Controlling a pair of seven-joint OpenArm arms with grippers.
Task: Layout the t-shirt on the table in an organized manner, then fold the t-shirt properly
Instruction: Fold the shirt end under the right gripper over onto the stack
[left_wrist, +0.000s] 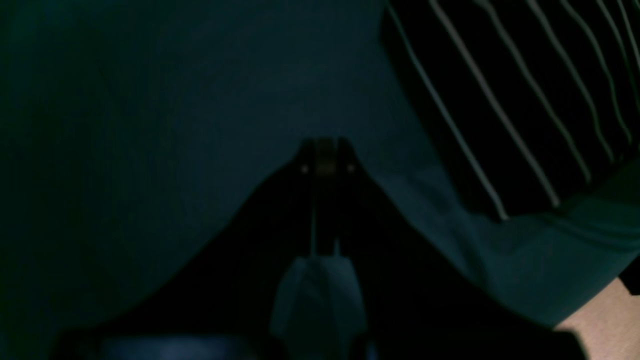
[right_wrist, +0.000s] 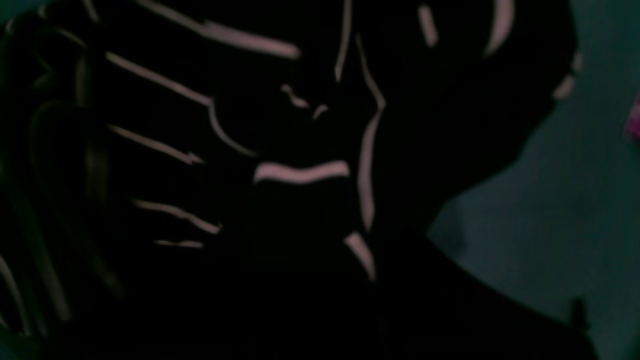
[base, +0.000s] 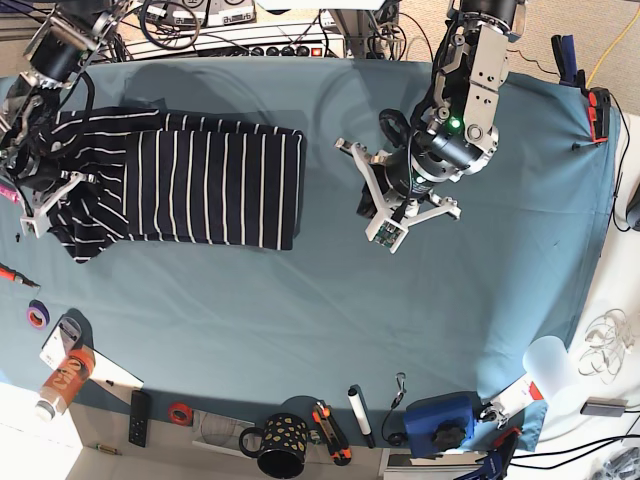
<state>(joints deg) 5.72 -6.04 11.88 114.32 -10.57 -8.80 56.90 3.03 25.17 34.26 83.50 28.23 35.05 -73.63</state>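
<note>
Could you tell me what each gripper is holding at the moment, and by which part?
The right gripper is shut on the t-shirt at its bunched left end. The left gripper is shut and holds nothing.

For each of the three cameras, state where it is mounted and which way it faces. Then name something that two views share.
Base: overhead, looking straight down on the table, the t-shirt and both arms.
Left wrist: on the arm over mid-table, looking along its shut left pincer at bare teal cloth, with a shirt edge beyond.
Right wrist: on the arm at the shirt's end, pressed close to bunched striped fabric; the right pincer is lost in darkness there.
Shared: all three show the t-shirt's white stripes.
</note>
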